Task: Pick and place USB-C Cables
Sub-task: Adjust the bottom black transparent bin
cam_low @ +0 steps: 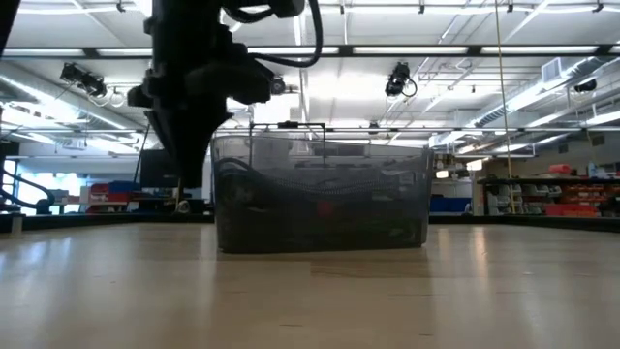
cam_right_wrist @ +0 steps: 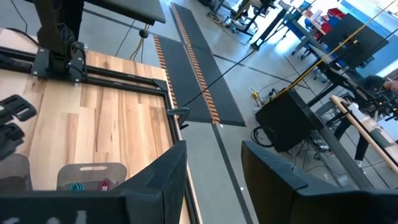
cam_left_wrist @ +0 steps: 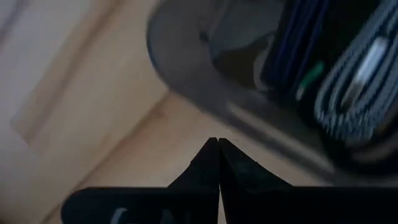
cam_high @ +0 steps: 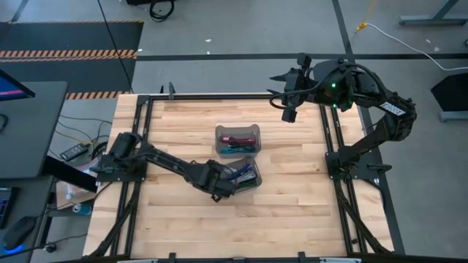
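From above, my left gripper (cam_high: pixel 217 188) sits low at the near bin (cam_high: pixel 252 178), where several cables (cam_high: pixel 240 172) lie; the far bin (cam_high: pixel 237 131) holds more. Right gripper (cam_high: pixel 289 109) waits raised near the far edge. Low view shows the bin wall and my left gripper beside it. Left wrist: jaws together, empty, just outside the rim, probably lining up. Right wrist: jaws apart, empty.

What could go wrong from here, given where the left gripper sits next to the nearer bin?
The left gripper, shut and empty, sits low against the nearer bin; pushing on could shove or tip that bin rather than reach the cables. The two bins stand close, so it might knock the farther bin. The right gripper waits open, aside.
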Action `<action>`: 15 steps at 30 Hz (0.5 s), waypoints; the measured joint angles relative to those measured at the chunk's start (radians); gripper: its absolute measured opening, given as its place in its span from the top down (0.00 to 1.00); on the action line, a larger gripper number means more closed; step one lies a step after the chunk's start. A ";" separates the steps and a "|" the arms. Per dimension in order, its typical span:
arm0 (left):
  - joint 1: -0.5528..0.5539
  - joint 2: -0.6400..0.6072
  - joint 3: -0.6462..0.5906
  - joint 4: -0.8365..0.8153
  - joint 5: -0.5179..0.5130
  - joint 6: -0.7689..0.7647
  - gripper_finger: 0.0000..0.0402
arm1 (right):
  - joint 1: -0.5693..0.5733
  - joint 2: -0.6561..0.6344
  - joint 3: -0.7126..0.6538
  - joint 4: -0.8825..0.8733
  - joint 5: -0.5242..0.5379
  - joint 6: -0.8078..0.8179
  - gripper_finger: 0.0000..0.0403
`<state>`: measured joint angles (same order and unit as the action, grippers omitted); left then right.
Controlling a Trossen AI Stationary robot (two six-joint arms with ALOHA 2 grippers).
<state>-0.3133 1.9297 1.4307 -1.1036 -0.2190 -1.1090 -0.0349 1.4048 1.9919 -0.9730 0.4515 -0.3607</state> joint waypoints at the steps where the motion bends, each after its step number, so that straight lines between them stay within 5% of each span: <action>1: 0.009 0.000 0.000 0.004 -0.013 0.002 1.00 | 0.000 0.000 0.000 0.000 0.000 0.000 0.60; 15: 0.121 0.000 0.000 0.153 -0.067 0.126 1.00 | 0.000 0.000 0.000 -0.013 0.000 -0.009 0.60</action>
<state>-0.1924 1.9297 1.4307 -0.9508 -0.2857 -0.9827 -0.0349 1.4046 1.9919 -0.9856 0.4519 -0.3695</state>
